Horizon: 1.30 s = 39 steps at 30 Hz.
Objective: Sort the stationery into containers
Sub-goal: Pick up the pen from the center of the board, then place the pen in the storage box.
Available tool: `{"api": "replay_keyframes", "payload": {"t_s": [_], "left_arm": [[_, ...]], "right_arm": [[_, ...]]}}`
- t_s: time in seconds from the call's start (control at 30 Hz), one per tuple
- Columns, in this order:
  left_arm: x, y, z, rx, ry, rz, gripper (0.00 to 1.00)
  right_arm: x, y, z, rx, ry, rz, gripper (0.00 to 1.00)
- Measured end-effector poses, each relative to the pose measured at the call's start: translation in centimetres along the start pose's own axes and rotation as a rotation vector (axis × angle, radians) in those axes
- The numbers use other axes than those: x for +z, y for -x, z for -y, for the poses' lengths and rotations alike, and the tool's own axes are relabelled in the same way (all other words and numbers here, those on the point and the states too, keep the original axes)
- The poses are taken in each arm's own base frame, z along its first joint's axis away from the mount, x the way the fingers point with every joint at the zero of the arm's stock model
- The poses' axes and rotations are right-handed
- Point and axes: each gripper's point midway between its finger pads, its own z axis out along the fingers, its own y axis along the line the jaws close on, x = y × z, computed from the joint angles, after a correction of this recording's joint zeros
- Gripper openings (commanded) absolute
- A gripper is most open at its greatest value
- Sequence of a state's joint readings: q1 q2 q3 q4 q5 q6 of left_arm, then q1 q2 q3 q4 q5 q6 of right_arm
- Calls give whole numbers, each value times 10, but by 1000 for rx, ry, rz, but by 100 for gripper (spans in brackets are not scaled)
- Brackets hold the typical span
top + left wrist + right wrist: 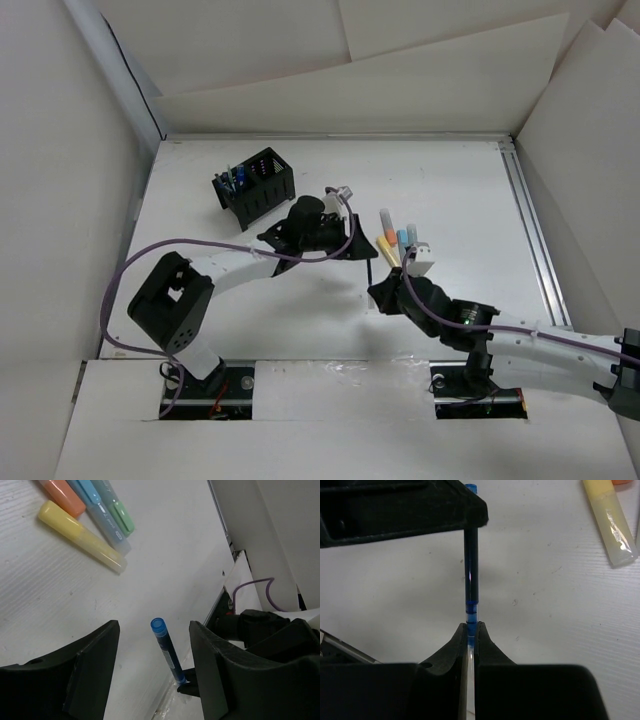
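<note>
The right tool [471, 630] pinches a thin blue pen [471, 570] by one end. The left tool [153, 650] gapes wide around its top. Four pastel highlighters [395, 242] lie on the white counter [460, 200] at 1 o'clock, the black mesh box [262, 190] at 10 o'clock.

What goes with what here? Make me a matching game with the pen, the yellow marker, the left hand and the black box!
1 blue pen
2 yellow highlighter
3 left hand
4 mesh organizer

A open
B lying on the table
C pinched by the right hand
D holding pens

Pairs: 1-C, 2-B, 3-A, 4-D
</note>
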State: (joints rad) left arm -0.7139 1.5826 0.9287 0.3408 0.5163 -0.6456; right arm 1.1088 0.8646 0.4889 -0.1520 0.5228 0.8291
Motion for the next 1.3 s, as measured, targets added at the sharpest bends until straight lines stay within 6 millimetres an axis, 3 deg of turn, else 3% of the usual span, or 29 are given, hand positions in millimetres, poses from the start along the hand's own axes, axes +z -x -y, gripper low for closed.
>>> {"api": "replay_keyframes", "payload": {"t_s": [0.07, 0.13, 0.2, 0.23, 0.37, 0.43, 0.47, 0.5, 0.57, 0.63, 0.7, 0.8, 0.97, 1.13, 1.3], "left_arm": [[4, -7, 2, 6, -10, -21, 51], [6, -9, 4, 11, -18, -29, 42], [9, -10, 5, 14, -26, -37, 31], [11, -11, 5, 17, -30, -40, 20], [13, -10, 13, 7, -53, -41, 0], [15, -7, 24, 13, -78, -38, 0], [15, -5, 26, 20, -80, -33, 0], [16, -4, 26, 21, -77, -29, 0], [16, -3, 23, 16, -62, -21, 0], [15, 3, 14, 14, -23, -1, 0], [13, 16, 2, 0, 24, 34, 0], [2, 57, -20, -24, 112, 139, 0], [-38, 155, -54, -59, 270, 397, 0], [-111, 252, -86, -103, 456, 697, 0], [-184, 307, -119, -115, 685, 918, 0]], "right_arm": [[0, 0, 0, -6, 2, -1, 0], [0, 0, 0, -13, 4, -2, 0], [0, 0, -1, -14, 6, -3, 0], [0, 0, -1, -16, 6, -3, 0], [0, -2, 0, -22, 5, -8, 0], [1, -2, 1, -23, 1, -6, 2], [1, 0, 1, -22, -2, 0, 8], [1, 0, 1, -21, -2, 4, 25], [1, 1, 1, -16, -5, 8, 41], [-1, 3, 1, -8, -2, 13, 54], [-4, 8, -1, 9, 7, 27, 58], [-12, 19, -4, 39, 31, 60, 59], [-21, 32, -4, 75, 47, 104, 60], [-16, 20, 10, 63, -1, 90, 60], [-10, 10, 17, 48, -39, 64, 60]]}}
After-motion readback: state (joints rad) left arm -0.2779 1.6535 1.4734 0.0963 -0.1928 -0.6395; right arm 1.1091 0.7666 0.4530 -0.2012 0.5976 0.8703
